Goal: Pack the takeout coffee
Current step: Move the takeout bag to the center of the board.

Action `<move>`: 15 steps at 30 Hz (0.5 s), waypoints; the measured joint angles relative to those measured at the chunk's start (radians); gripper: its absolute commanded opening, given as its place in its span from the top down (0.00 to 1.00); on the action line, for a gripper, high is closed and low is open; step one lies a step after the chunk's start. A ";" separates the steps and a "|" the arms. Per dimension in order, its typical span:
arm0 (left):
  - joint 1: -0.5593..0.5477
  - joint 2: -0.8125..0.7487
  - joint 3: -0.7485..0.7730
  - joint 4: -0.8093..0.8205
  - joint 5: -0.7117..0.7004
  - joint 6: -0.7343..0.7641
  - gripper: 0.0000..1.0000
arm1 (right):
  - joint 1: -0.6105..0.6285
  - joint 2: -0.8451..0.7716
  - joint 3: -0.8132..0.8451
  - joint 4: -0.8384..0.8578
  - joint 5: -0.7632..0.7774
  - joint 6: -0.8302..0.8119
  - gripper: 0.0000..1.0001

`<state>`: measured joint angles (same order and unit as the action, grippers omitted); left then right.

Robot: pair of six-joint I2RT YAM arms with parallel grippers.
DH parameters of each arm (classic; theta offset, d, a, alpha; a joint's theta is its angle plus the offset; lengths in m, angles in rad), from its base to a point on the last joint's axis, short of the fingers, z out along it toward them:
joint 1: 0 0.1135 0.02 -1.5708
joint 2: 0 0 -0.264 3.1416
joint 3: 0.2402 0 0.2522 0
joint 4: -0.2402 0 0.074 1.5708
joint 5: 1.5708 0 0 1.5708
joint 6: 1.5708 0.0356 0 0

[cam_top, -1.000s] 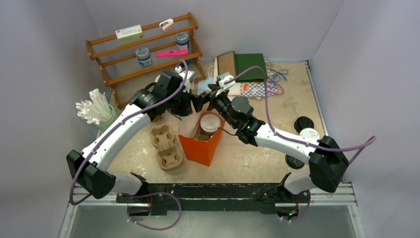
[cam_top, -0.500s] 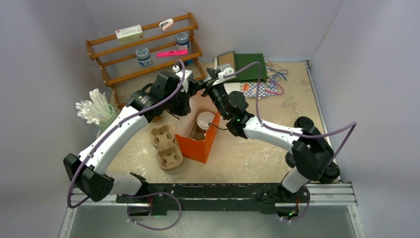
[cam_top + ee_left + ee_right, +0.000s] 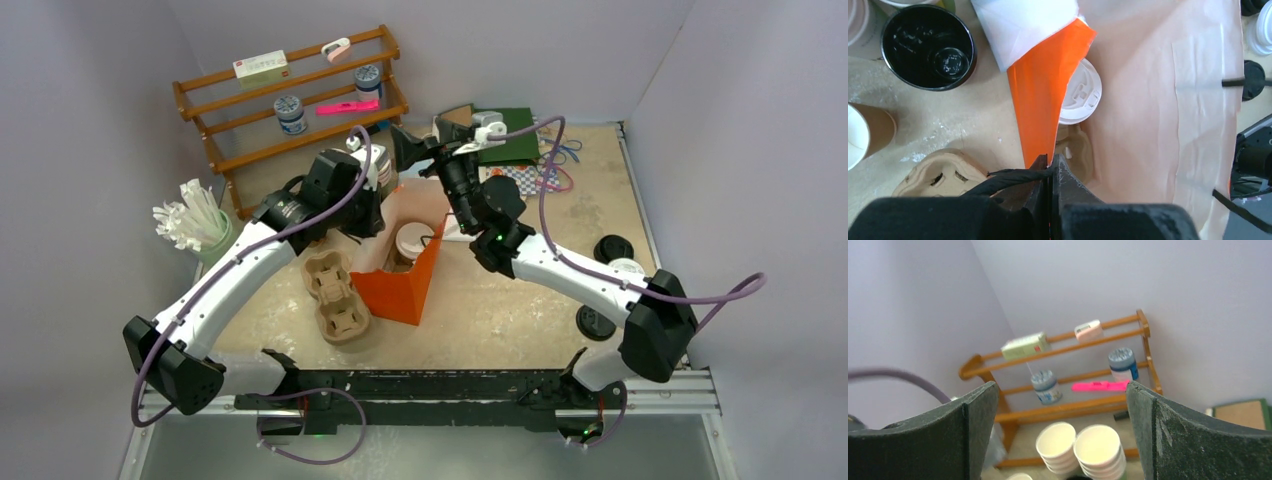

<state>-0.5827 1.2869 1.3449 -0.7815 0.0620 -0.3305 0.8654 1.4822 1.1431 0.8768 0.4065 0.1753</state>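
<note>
Lilac walls (image 3: 750, 150) enclose a speckled beige tabletop (image 3: 500, 310) where the left gripper (image 3: 1050, 162) pinches the rim of an orange paper bag (image 3: 1040, 100), with 1 white-lidded brown kraft-paper cup (image 3: 1079, 97) standing inside. The right gripper (image 3: 1063, 425) hangs wide and empty above. Keep that pinch firm so the bag's mouth gapes for the next cup.
</note>
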 measured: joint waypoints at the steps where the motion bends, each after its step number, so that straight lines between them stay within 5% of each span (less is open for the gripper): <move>1: 0.000 0.000 -0.009 -0.005 0.002 0.000 1.00 | -0.001 -0.003 0.006 0.018 0.006 0.009 0.02; 9: 0.000 -0.001 -0.018 0.003 0.003 -0.006 1.00 | -0.002 0.020 0.137 0.021 0.027 0.016 0.02; 15: 0.000 -0.003 -0.018 0.004 0.002 -0.016 1.00 | -0.023 -0.013 0.296 -0.385 0.084 0.079 0.08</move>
<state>-0.5827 1.2835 1.3270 -0.7773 0.0639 -0.3470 0.8421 1.4689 1.4391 0.4919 0.4900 0.2539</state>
